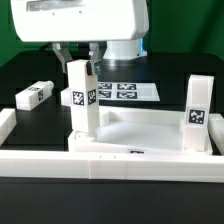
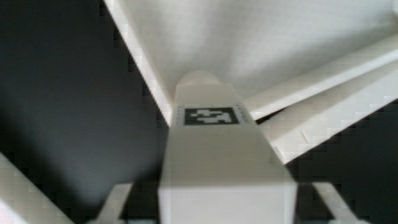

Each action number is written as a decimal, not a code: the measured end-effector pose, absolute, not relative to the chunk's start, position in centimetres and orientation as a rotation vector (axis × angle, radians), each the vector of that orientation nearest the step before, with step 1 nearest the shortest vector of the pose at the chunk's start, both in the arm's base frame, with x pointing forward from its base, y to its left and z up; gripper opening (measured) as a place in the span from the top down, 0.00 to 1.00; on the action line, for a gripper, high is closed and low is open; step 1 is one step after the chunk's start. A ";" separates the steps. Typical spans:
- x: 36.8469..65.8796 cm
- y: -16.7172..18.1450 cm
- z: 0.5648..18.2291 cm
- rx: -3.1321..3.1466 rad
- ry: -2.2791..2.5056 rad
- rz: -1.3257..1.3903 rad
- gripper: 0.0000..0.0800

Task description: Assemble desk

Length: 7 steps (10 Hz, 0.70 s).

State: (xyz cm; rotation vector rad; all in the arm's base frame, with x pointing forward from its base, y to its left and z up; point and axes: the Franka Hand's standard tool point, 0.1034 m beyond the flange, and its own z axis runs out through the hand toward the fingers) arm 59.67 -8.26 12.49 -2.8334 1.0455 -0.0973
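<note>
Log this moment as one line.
pincer: shut on held leg | held leg: upright at desk top corner | second leg: upright, exterior view's right | third leg: lying on table

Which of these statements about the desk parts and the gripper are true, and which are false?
1. The gripper grips the held leg, upright at a corner of the top. True.
2. The loose leg lies on the table, at the exterior view's left. True.
3. No leg stands at the top's other end. False: the second leg stands upright there.
4. The marker board lies inside the top. False: it lies on the table behind the top.
</note>
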 end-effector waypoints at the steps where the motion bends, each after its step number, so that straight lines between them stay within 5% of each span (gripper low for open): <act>1: 59.8 -7.9 12.5 -2.777 1.179 -0.088 0.64; 5: 59.9 -6.9 12.5 -2.624 1.467 -0.063 0.64; 6: 59.9 -6.9 12.5 -2.636 1.446 -0.064 0.54; 7: 59.9 -6.9 12.5 -2.664 1.395 -0.068 0.33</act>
